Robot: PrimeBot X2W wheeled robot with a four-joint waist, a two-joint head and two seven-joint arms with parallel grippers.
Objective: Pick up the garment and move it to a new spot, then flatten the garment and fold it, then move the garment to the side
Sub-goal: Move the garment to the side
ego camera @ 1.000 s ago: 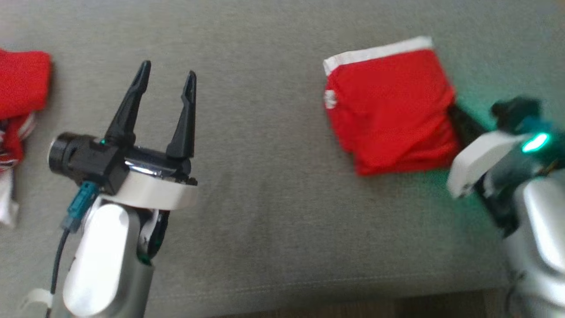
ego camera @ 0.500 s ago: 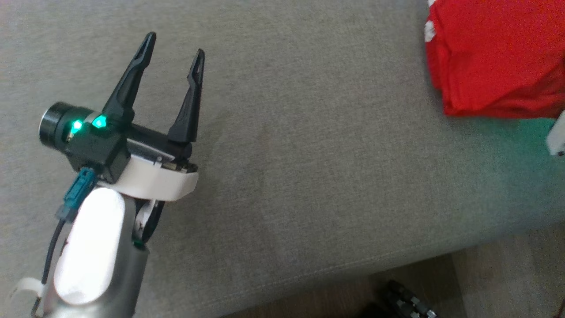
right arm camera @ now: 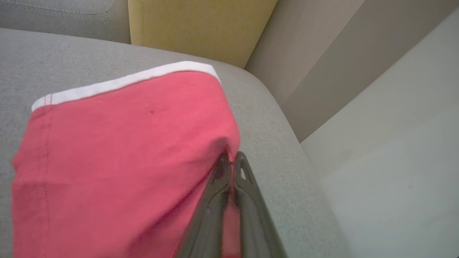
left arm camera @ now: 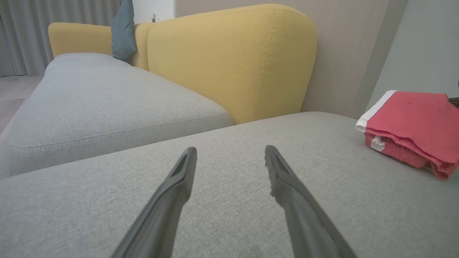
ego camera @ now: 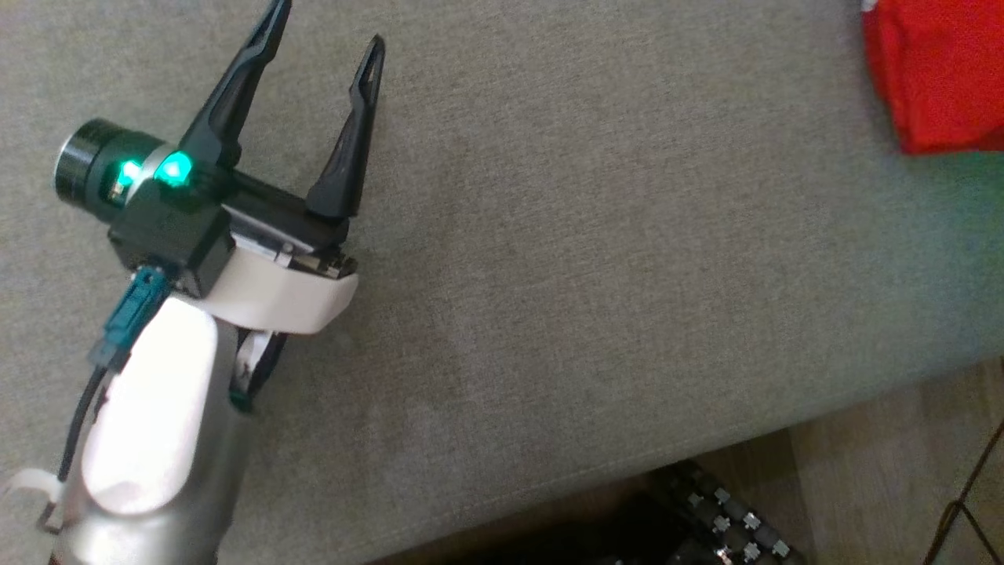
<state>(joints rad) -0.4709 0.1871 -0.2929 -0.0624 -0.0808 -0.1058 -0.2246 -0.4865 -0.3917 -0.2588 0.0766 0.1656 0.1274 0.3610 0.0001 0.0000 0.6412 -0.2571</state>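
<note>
The garment point(ego camera: 941, 71) is a folded red piece with a white band, lying on the grey sofa seat point(ego camera: 588, 275) at the head view's upper right corner. In the right wrist view my right gripper point(right arm camera: 232, 156) is shut on the garment's point(right arm camera: 118, 150) right edge, with red cloth pinched between its fingers. My left gripper point(ego camera: 328, 27) hovers over bare seat at the left, open and holding nothing. From the left wrist, the left gripper point(left arm camera: 230, 150) points across the seat, with the garment point(left arm camera: 412, 122) far off to its right.
A yellow backrest point(left arm camera: 233, 57) and a teal cushion point(left arm camera: 123, 30) stand behind the seat. A pale wall point(right arm camera: 376, 161) runs close beside the garment's end of the seat. The seat's front edge, wood floor and my dark base point(ego camera: 706, 518) show at the lower right.
The head camera has swung, so the garment now sits at the picture's upper right corner and the right arm has left the picture. The left gripper stays open.
</note>
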